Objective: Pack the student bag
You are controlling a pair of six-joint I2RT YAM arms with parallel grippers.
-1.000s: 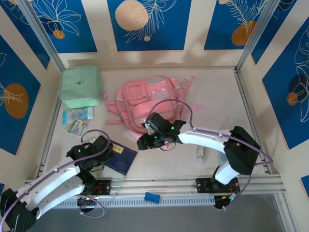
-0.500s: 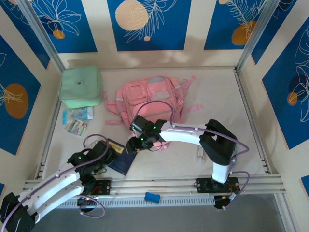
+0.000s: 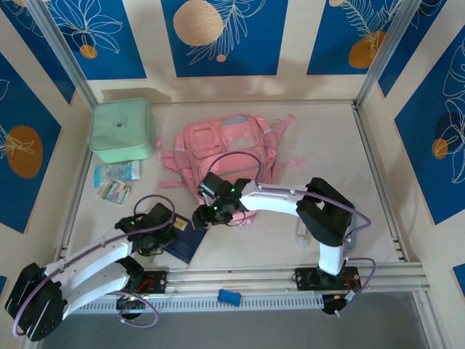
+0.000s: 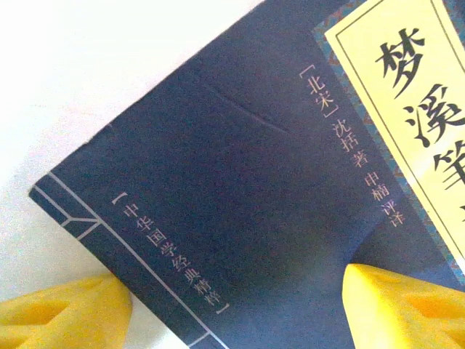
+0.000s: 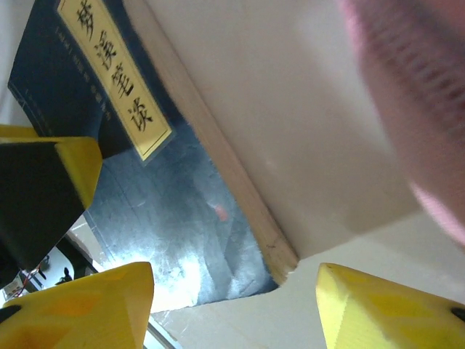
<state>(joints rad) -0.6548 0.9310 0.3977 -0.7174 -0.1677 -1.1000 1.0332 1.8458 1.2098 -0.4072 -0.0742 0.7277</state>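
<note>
The student bag (image 3: 225,149) is a pink backpack lying flat at the table's middle back; its pink fabric fills the right edge of the right wrist view (image 5: 425,109). A dark blue book (image 3: 186,243) with a yellow title label lies flat near the front left. My left gripper (image 3: 166,231) is over the book's left end. In the left wrist view the book (image 4: 240,189) lies under the left gripper (image 4: 236,316), whose open yellow fingertips (image 4: 65,313) straddle one edge. My right gripper (image 3: 205,215) hovers open between book and bag, with nothing between its fingers (image 5: 232,313).
A mint green zip case (image 3: 122,129) sits at the back left. Two small printed packets (image 3: 116,182) lie in front of it. A clear item (image 3: 301,233) lies on the table at the front right, and a blue object (image 3: 229,296) rests on the front rail.
My right gripper swung left from the bag's front edge toward the book. The left gripper moved in over the book's end and its jaws narrowed.
</note>
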